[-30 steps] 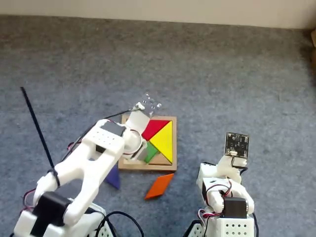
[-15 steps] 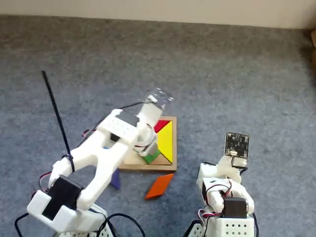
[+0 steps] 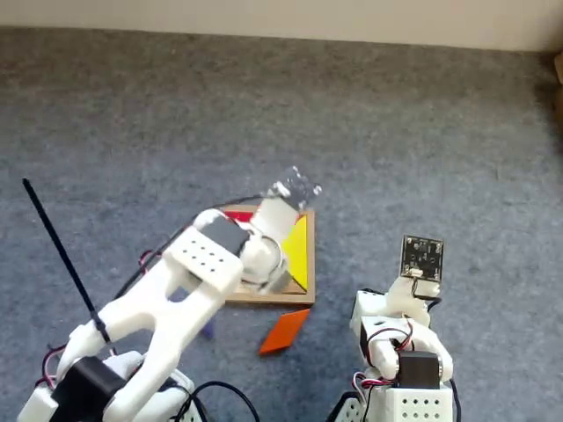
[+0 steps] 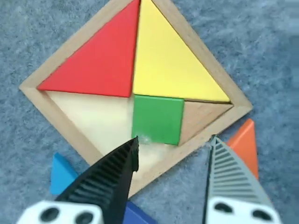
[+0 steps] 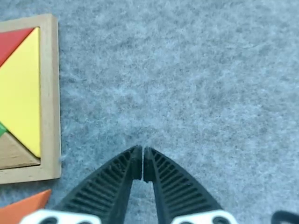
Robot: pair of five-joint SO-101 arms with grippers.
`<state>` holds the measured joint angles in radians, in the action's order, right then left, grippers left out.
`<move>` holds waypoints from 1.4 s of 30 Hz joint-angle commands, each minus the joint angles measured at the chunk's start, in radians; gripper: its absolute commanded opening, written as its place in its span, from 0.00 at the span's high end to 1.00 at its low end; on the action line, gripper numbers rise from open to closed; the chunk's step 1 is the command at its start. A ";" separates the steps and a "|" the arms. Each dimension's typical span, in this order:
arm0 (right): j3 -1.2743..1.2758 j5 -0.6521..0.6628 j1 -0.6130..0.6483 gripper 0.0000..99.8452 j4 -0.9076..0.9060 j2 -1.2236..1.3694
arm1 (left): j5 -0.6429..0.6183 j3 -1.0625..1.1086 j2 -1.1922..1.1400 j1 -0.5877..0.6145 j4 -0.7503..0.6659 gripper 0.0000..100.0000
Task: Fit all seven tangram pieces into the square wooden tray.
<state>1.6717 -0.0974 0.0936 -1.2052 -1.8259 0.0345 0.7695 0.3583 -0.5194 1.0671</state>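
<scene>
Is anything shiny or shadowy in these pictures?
Left wrist view: a tiny pale glint on the green square, beside the tip of the black finger. High view: soft, even light on the grey carpet, no hard shadows. Right wrist view: no glare on the yellow triangle or the carpet.

overhead view plus two close downward wrist views sharing tray (image 3: 281,300)

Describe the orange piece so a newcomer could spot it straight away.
Find the square wooden tray on the grey carpet. Just outside its edge nearest the arm bases, the orange piece lies flat on the carpet. It is the only orange shape; the other loose pieces are blue.
</scene>
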 commanded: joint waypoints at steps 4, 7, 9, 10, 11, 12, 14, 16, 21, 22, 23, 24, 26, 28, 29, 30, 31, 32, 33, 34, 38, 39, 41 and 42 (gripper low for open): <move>0.124 -0.008 -0.010 0.98 -0.004 -0.018 | -0.107 0.039 0.056 -0.122 0.011 0.77; 0.124 -0.008 -0.010 0.98 -0.004 -0.018 | -0.150 0.038 0.031 -0.165 0.032 0.77; 0.124 -0.008 -0.010 0.98 -0.004 -0.018 | -0.192 0.039 0.004 -0.197 0.032 0.77; 0.124 -0.008 -0.010 0.98 -0.004 -0.018 | -0.212 0.039 -0.013 -0.213 0.032 0.77; 0.124 -0.008 -0.010 0.98 -0.004 -0.018 | -0.229 0.039 -0.033 -0.223 0.032 0.77; 0.124 -0.008 -0.010 0.98 -0.004 -0.018 | -0.241 0.039 -0.056 -0.231 0.032 0.77; 0.124 -0.008 -0.010 0.98 -0.004 -0.018 | -0.249 0.039 -0.104 -0.237 0.032 0.77; 0.124 -0.008 -0.010 0.98 -0.004 -0.018 | -0.249 0.031 -0.151 -0.234 0.031 0.77; 0.124 -0.008 -0.010 0.98 -0.004 -0.018 | -0.253 0.033 -0.223 -0.231 0.000 0.77; 0.124 -0.008 -0.010 0.98 -0.004 -0.018 | -0.252 0.033 -0.223 -0.232 -0.002 0.79; 0.124 -0.008 -0.010 0.98 -0.004 -0.018 | -0.249 0.033 -0.223 -0.237 -0.005 0.82; 0.124 -0.008 -0.010 0.98 -0.004 -0.018 | -0.247 0.031 -0.223 -0.239 -0.005 0.85; 0.124 -0.008 -0.010 0.98 -0.004 -0.018 | -0.247 0.030 -0.223 -0.245 -0.006 0.91; 0.124 -0.008 -0.010 0.98 -0.004 -0.018 | -0.247 0.030 -0.223 -0.245 -0.006 0.93; 0.124 -0.008 -0.010 0.98 -0.004 -0.018 | -0.245 0.030 -0.223 -0.245 -0.006 0.93; 0.124 -0.008 -0.010 0.98 -0.004 -0.018 | -0.245 0.030 -0.222 -0.245 -0.006 0.93; 0.124 -0.008 -0.010 0.98 -0.004 -0.018 | -0.245 0.030 -0.222 -0.245 -0.005 0.93; 0.124 -0.008 -0.010 0.98 -0.004 -0.018 | -0.244 0.028 -0.217 -0.245 -0.003 0.93; 0.124 -0.008 -0.010 0.98 -0.004 -0.018 | -0.235 0.028 -0.203 -0.245 0.002 0.93; 0.124 -0.008 -0.010 0.98 -0.004 -0.018 | -0.216 0.028 -0.183 -0.245 0.002 0.93; 0.124 -0.008 -0.010 0.98 -0.004 -0.018 | -0.199 0.059 -0.062 -0.245 0.002 0.93; 0.124 -0.008 -0.010 0.98 -0.004 -0.018 | -0.198 0.073 -0.028 -0.245 0.002 0.93; 0.124 -0.008 -0.010 0.98 -0.004 -0.018 | -0.198 0.096 0.039 -0.237 0.002 0.93; 0.124 -0.008 -0.010 0.98 -0.004 -0.018 | -0.198 0.105 0.068 -0.234 0.002 0.93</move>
<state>1.6717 -0.0974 0.0936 -1.2052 -1.8259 -0.1788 0.8661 0.3214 -0.7511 1.0717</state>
